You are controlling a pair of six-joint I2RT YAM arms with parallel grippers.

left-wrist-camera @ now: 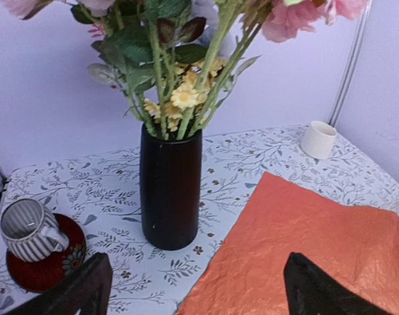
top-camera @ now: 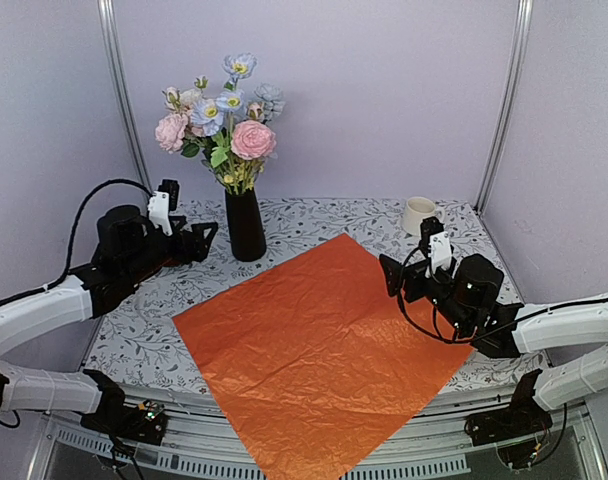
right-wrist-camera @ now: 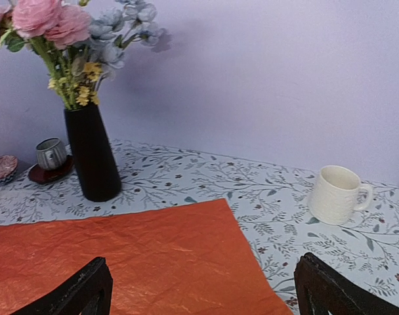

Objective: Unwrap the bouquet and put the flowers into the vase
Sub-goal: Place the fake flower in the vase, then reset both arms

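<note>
The upright tall slim matte black vase [top-camera: 245,225] of pastel flowers [top-camera: 224,120] stands at three o'clock of the nearer, spread left hand [top-camera: 202,240].

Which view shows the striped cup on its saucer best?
Left wrist: the striped cup sits large and unobstructed on its red saucer, left of the vase. Right wrist shows it small and distant. The top external view does not show it.

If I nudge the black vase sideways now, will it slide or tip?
Likely tips rather than slides: the vase is tall and slim on a narrow base. The flowers spread wide well above its rim, so it probably sits top-heavy. Its matte body should not be slippery to grip.
</note>
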